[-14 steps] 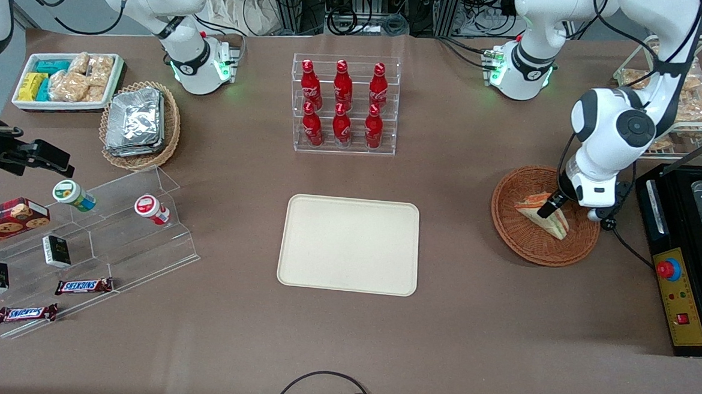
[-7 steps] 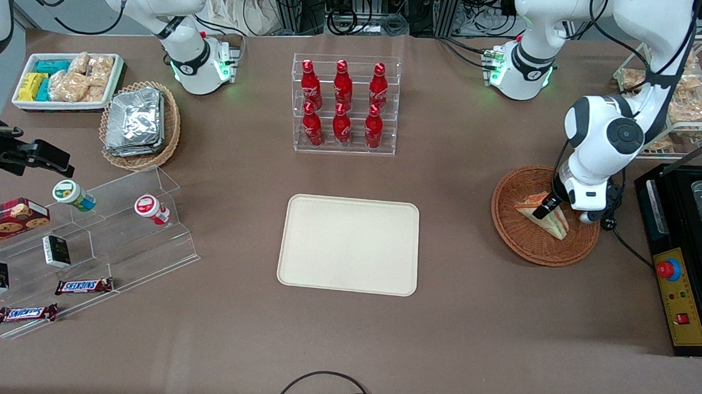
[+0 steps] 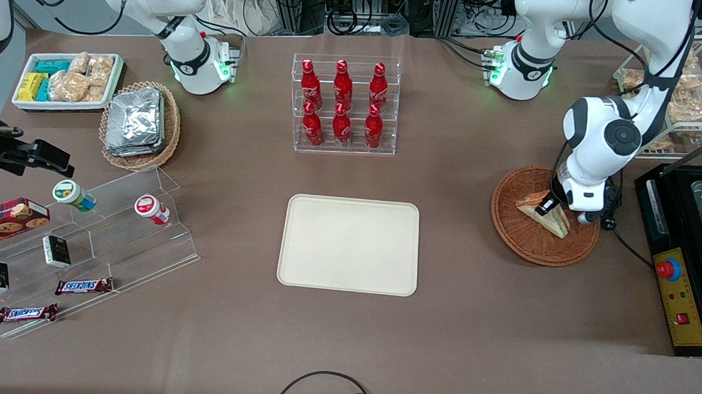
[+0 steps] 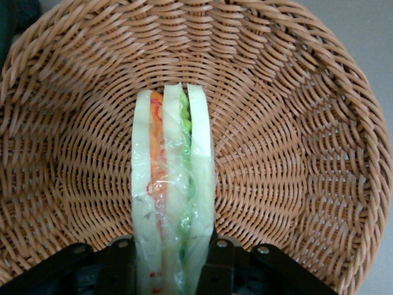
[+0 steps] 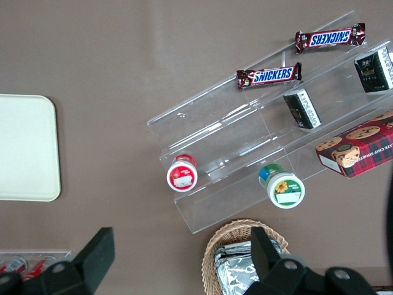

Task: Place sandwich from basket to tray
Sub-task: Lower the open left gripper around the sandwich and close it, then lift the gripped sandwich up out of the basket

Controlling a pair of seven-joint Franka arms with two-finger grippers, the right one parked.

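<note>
The sandwich (image 3: 557, 221) is a pale bread wedge with green, orange and red filling, and it sits in the reddish-brown wicker basket (image 3: 508, 229) toward the working arm's end of the table. My gripper (image 3: 546, 205) is down inside the basket, shut on the sandwich. In the left wrist view the sandwich (image 4: 172, 178) stands on edge between the two black fingers (image 4: 120, 265), which press on both of its bread faces, with the basket (image 4: 295, 153) weave all around. The cream tray (image 3: 348, 245) lies bare at the table's middle, also seen in the right wrist view (image 5: 24, 147).
A clear rack of red bottles (image 3: 344, 106) stands farther from the camera than the tray. A black machine (image 3: 683, 280) and a wire rack of bagged snacks (image 3: 686, 100) flank the basket. Toward the parked arm's end are an acrylic display (image 3: 97, 226), a foil-pack basket (image 3: 138, 123) and a white bin (image 3: 66, 80).
The working arm's wrist has shifted a little toward the tray. The finger and the sandwich have edged the same way inside the basket.
</note>
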